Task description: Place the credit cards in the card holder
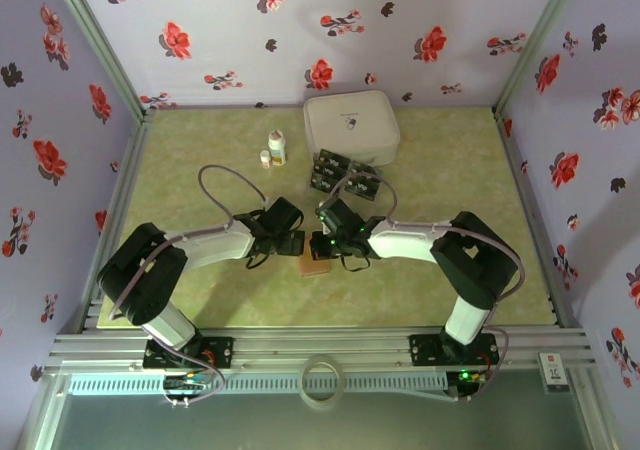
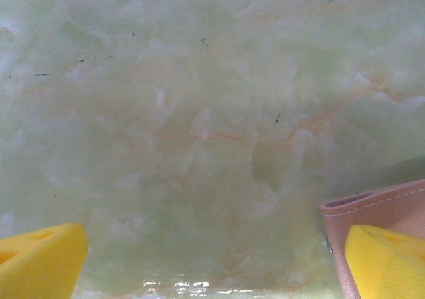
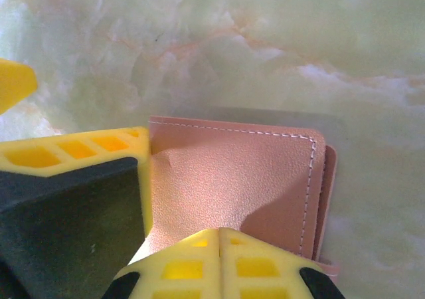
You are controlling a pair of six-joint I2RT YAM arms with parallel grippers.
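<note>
The reddish-brown card holder point(image 3: 232, 179) lies folded flat on the green marbled table point(image 2: 199, 113); from above it is a small brown patch point(image 1: 315, 264) between the two arms. My right gripper point(image 3: 220, 236) is shut, its yellow fingertips pressed together on top of the card holder's cover. My left gripper point(image 2: 212, 266) stands wide open just to the left, with one yellow fingertip point(image 2: 388, 259) on the card holder's edge point(image 2: 378, 206) and bare table between the fingers. The dark credit cards point(image 1: 342, 174) lie in a loose pile farther back, apart from both grippers.
A large white rounded case point(image 1: 350, 127) stands at the back, just behind the cards. Two small white bottles point(image 1: 275, 148) stand to its left. Flowered walls close in the table on three sides. My left gripper point(image 1: 288, 238) and right gripper point(image 1: 327, 236) nearly touch mid-table.
</note>
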